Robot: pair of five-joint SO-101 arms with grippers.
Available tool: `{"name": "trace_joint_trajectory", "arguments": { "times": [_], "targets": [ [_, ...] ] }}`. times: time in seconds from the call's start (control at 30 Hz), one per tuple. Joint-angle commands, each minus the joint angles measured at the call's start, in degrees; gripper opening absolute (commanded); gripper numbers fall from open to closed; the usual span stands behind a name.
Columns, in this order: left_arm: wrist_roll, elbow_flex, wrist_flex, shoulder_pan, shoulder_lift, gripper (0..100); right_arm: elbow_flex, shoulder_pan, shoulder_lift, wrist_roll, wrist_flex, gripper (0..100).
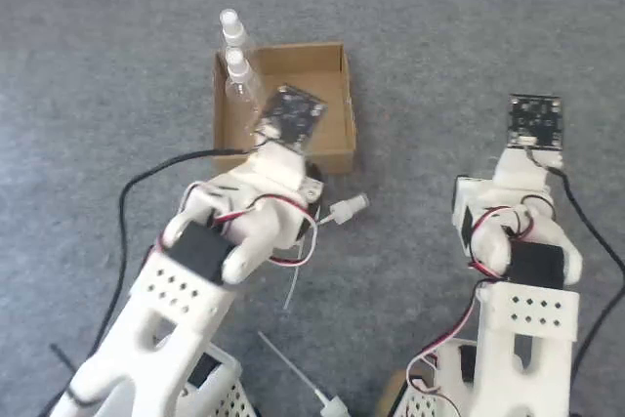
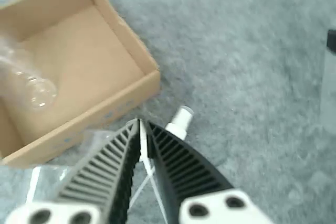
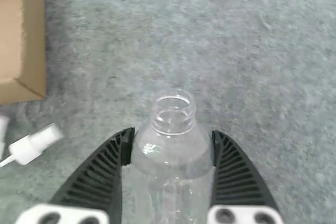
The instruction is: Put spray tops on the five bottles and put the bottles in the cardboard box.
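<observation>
Leftmost, two capped bottles [image 1: 232, 30] [image 1: 241, 80] lean in the far left corner of the cardboard box [image 1: 293, 47], each already wearing a sprayer. Just past the box's near wall, the left gripper [image 2: 140, 125] hangs over the grey carpet [image 1: 420, 95] with its fingers drawn almost together; a thin white tube shows in the slit, though whether it is pinched I cannot tell. Beside its tip lies a loose spray top [image 1: 349, 208], and a second spray top [image 1: 330, 404] rests nearer the arm bases. Further right, the right gripper [image 3: 172, 134] clasps an open-necked clear bottle [image 3: 173, 150] upright between its fingers, well apart from the box
</observation>
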Motion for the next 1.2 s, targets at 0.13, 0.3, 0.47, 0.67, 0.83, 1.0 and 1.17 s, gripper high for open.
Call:
{"name": "trace_joint_trajectory", "arguments": {
  "times": [0.13, 0.3, 0.47, 0.67, 0.83, 1.0, 1.17],
  "targets": [
    [1.32, 4.62, -3.96, -3.34, -13.01, 1, -0.62, -6.37, -1.89, 0.26, 2.07, 7.6],
    [1.32, 7.08, -4.04, -5.36, -19.25, 1, -0.18, -9.1, -1.89, 0.26, 2.07, 7.6],
    [3.43, 8.75, -4.13, -7.47, -23.91, 1, -0.09, -12.35, -1.89, 0.26, 2.07, 7.6],
    [4.04, 10.15, -4.13, -9.23, -28.66, 1, -0.09, -17.01, -1.98, 0.26, 2.07, 7.6],
    [4.04, 11.91, -5.1, -9.23, -31.65, 1, 1.58, -18.42, -6.02, 0.26, 1.71, 7.6],
    [4.04, 13.23, -5.98, -9.23, -33.67, 1, 6.77, -18.42, -14.9, 0.26, -0.75, 7.6],
    [4.04, 13.32, -5.8, -9.93, -34.9, 1, 9.14, -19.38, -20.97, 0.26, -1.01, 7.6]
  ]
}}
